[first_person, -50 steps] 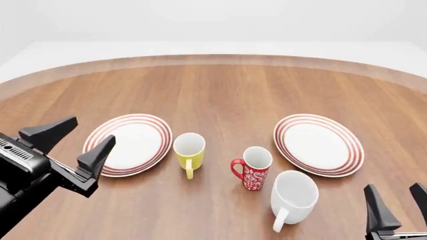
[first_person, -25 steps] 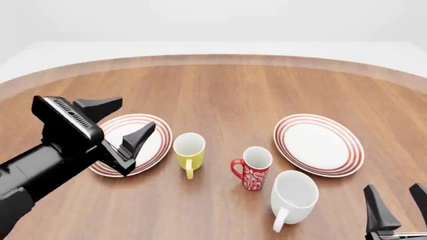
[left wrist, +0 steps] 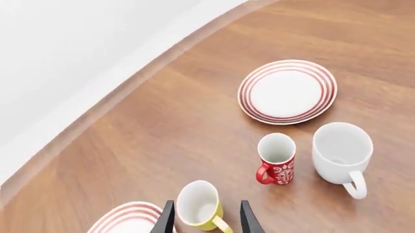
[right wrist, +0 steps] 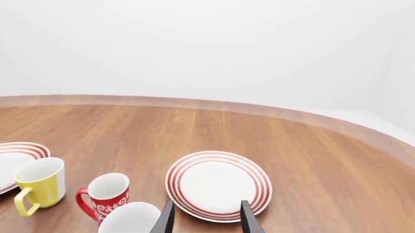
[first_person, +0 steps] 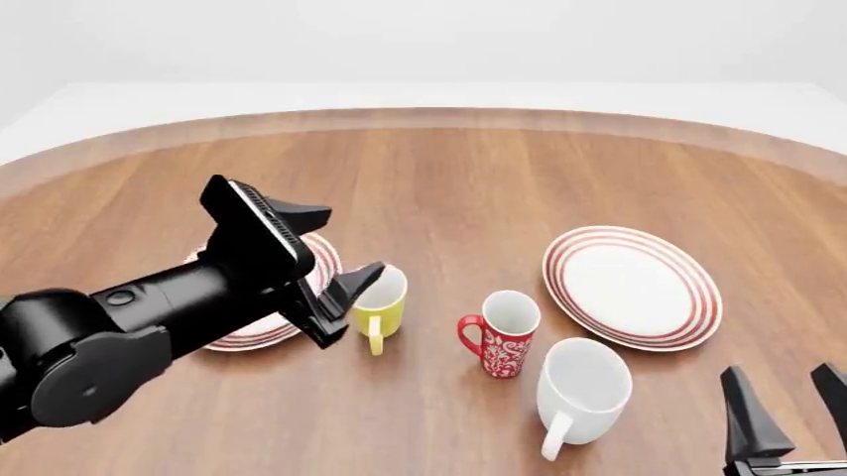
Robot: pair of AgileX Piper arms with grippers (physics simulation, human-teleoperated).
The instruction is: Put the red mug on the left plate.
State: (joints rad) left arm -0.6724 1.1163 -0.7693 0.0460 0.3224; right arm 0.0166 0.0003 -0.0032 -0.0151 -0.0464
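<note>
The red mug with its white floral pattern stands upright mid-table, handle toward the left; it also shows in both wrist views. The left plate is largely hidden under my left arm, with only parts of its ringed rim showing. My left gripper is open and hovers over that plate's right edge, beside the yellow mug, left of the red mug. My right gripper is open at the near right edge, empty.
A yellow mug stands between the left plate and the red mug. A larger white mug sits just right of and nearer than the red mug. The second ringed plate lies at the right.
My left arm has swung forward and to the right, from the near left edge to over the left plate, toward the yellow mug. The right gripper and all the dishes have stayed put.
</note>
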